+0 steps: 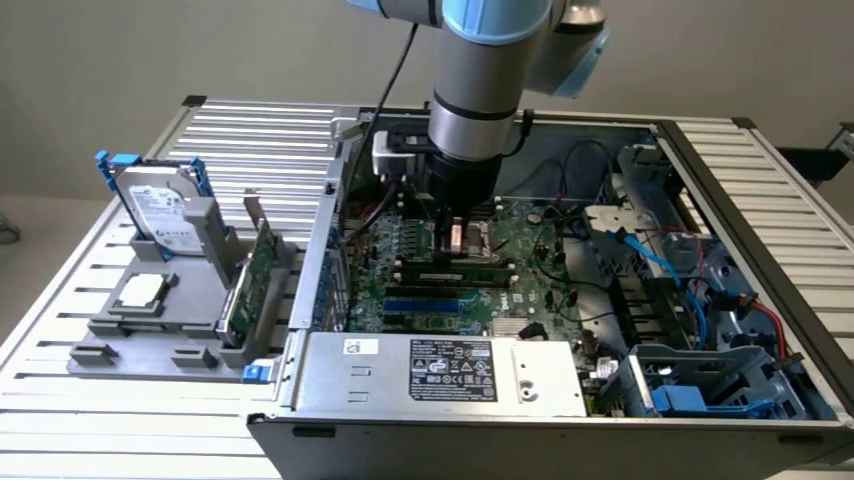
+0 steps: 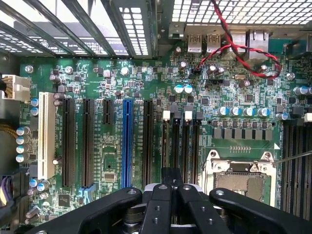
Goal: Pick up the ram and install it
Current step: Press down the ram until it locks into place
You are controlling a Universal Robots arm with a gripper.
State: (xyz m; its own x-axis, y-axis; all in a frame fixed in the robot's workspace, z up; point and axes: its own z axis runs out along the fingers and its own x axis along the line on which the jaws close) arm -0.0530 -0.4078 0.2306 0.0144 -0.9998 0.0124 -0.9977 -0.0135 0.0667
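Observation:
The arm reaches down into the open computer case (image 1: 561,400). My gripper (image 1: 461,238) hangs low over the green motherboard (image 1: 534,290). The ram (image 1: 454,270), a long thin dark-green stick, lies lengthwise on the board on the camera side of the gripper, in line with the memory slots. I cannot tell whether the gripper touches it. In the wrist view the black fingers (image 2: 161,195) meet tip to tip, and the gripper (image 2: 170,176) is shut with nothing showing between them. It sits over the narrow black memory slots (image 2: 180,141), beside the CPU socket (image 2: 239,180).
Long black and blue expansion slots (image 2: 126,141) run beside the memory slots. Red-black wires (image 2: 234,48) cross the board's far edge, and blue cables (image 1: 654,260) hang at the exterior view's right. Outside the case, a grey fixture (image 1: 147,330) holds a hard drive (image 1: 167,210) and a green expansion card (image 1: 254,285).

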